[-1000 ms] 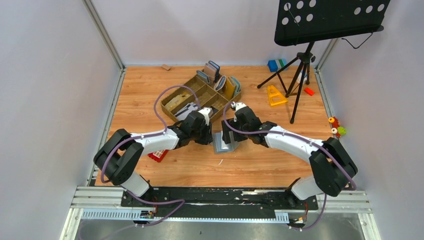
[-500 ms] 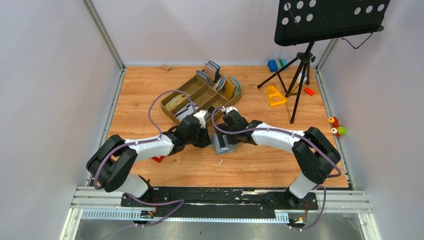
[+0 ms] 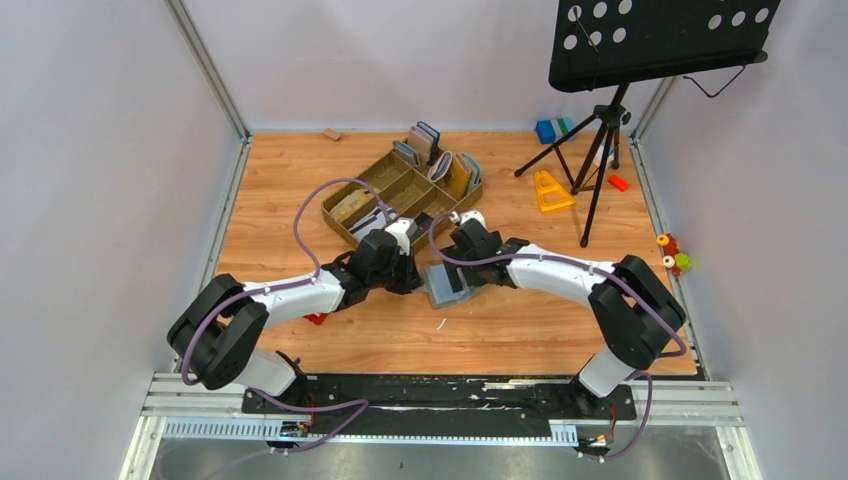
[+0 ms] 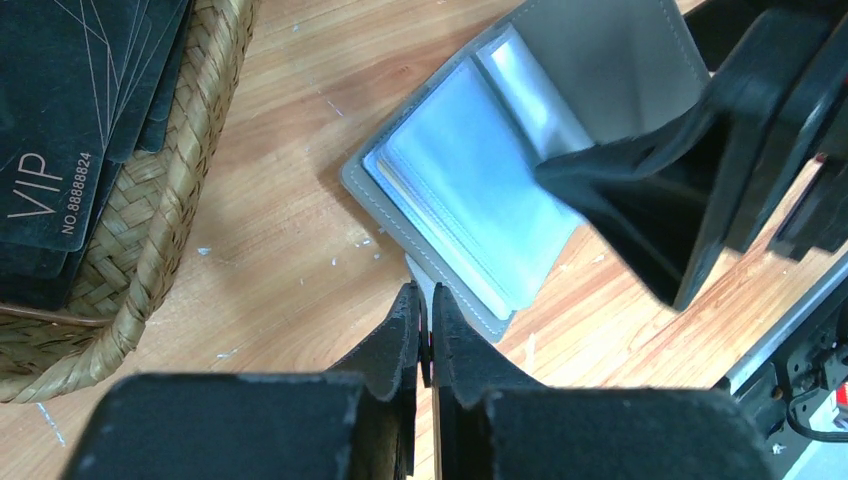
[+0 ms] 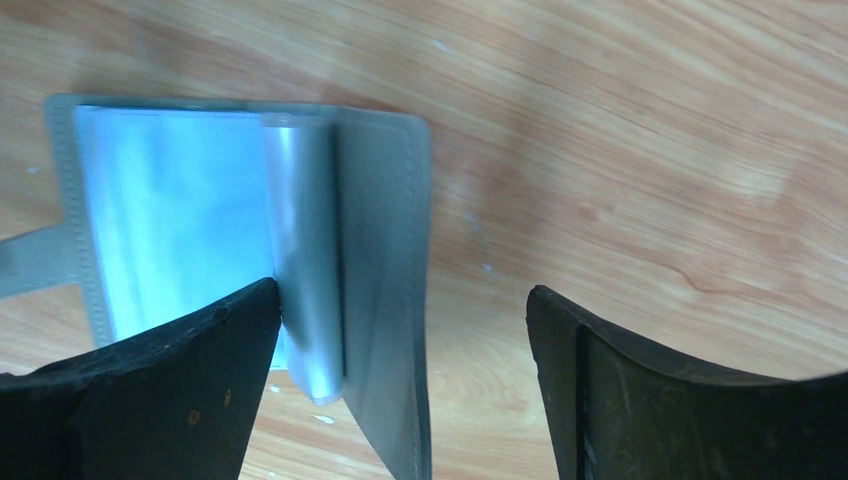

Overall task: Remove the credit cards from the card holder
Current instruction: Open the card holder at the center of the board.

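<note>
The grey card holder [image 3: 445,285] lies open on the wooden table between my two arms, its light blue clear sleeves [image 4: 470,200] facing up. I cannot make out any credit cards inside the sleeves. My left gripper [image 4: 428,300] is shut at the holder's near edge, pinching its thin grey strap [image 4: 415,272]. The strap also shows at the left edge of the right wrist view [image 5: 30,265]. My right gripper [image 5: 402,295] is open and straddles the holder's grey flap [image 5: 385,260]. Its left finger [image 5: 150,380] rests against a lifted sleeve.
A woven brown tray [image 3: 400,195] stands just behind the grippers, with black VIP cards [image 4: 70,120] in one compartment and upright wallets [image 3: 440,160] at its back. A music stand [image 3: 600,170], a yellow piece [image 3: 550,190] and a red item [image 3: 318,318] are nearby.
My left gripper has closed on the strap. The right arm has stretched lower and further left over the holder, which has turned slightly.
</note>
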